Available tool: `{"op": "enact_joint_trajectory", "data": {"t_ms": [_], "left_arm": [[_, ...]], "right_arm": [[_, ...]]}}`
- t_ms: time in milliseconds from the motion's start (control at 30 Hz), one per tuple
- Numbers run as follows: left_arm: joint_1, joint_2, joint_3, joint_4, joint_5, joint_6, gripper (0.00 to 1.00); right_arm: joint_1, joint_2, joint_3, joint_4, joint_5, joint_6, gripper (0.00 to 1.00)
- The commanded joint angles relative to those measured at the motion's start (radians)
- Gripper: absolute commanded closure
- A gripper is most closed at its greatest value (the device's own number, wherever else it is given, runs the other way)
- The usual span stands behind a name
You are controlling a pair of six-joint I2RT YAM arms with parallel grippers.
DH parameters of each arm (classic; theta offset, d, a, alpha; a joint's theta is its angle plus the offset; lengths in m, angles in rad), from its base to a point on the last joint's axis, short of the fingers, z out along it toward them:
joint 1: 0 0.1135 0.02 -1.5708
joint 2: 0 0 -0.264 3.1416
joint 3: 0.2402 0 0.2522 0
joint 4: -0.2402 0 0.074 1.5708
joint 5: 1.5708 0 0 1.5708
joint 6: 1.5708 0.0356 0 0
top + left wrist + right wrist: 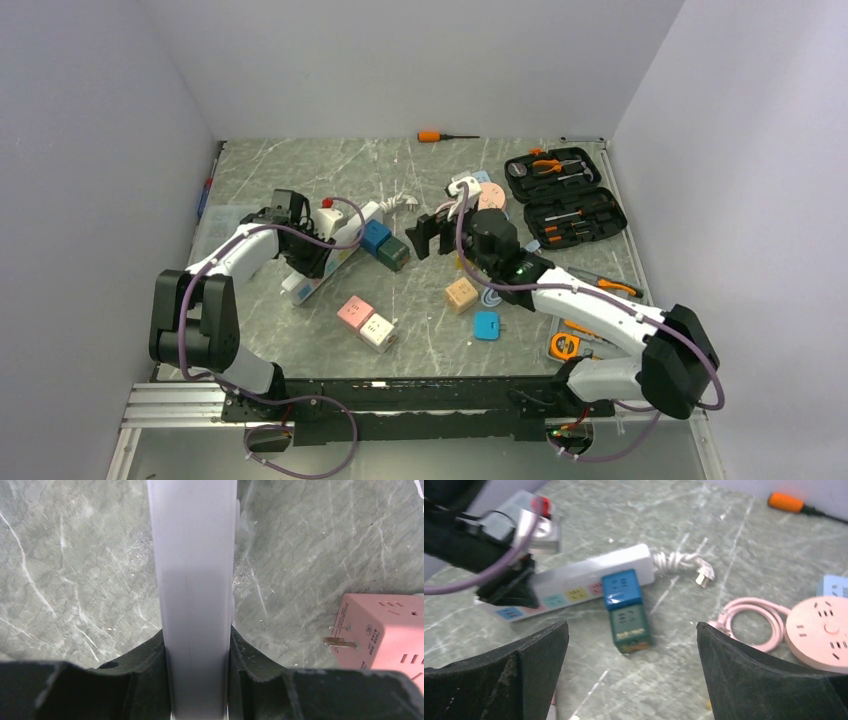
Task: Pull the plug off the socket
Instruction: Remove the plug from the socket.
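The socket, a long white power strip (pixel 335 265) with pastel outlets, lies slanted at the left of the table. My left gripper (pixel 300 252) is shut across it; in the left wrist view the strip (pixel 195 555) fills the gap between the jaws of that gripper (pixel 196 635). A blue cube plug (pixel 375 237) sits at the strip's far end with a green cube (pixel 393 252) joined to it. A white camera with a red part sits on my left wrist. My right gripper (pixel 430 235) is open and empty, to the right of the cubes (pixel 622 586).
Round pink disc with coiled cable (pixel 490 198) and open tool case (pixel 560 195) at the back right. Pink cube (pixel 355 310), white cube (pixel 377 330), tan cube (pixel 461 294) and blue adapter (pixel 487 325) lie in front. Orange screwdriver (pixel 430 136) by the back wall.
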Motion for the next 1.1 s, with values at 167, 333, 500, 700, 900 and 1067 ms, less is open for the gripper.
{"op": "enact_joint_trajectory", "data": {"t_ms": [167,333,500,700,900,1067], "left_arm": [[0.008,-0.051,0.022,-0.011,0.083,0.026,1.00],[0.007,-0.061,0.022,-0.012,0.087,0.020,1.00],[0.008,-0.075,0.015,-0.009,0.087,0.021,1.00],[0.008,-0.064,0.014,-0.012,0.091,0.025,1.00],[0.007,-0.063,0.011,-0.009,0.091,0.024,1.00],[0.007,-0.070,0.007,-0.009,0.086,0.027,1.00]], "right_arm": [[-0.137,0.286,0.125,-0.049,-0.150,0.006,0.00],[-0.132,0.495,0.232,-0.004,-0.210,-0.003,0.00],[-0.122,0.596,0.281,0.055,-0.266,-0.002,0.00],[-0.097,0.664,0.346,0.078,-0.318,0.000,0.00],[-0.073,0.733,0.413,0.071,-0.342,-0.007,0.00],[-0.048,0.807,0.493,-0.002,-0.303,-0.047,0.00]]}}
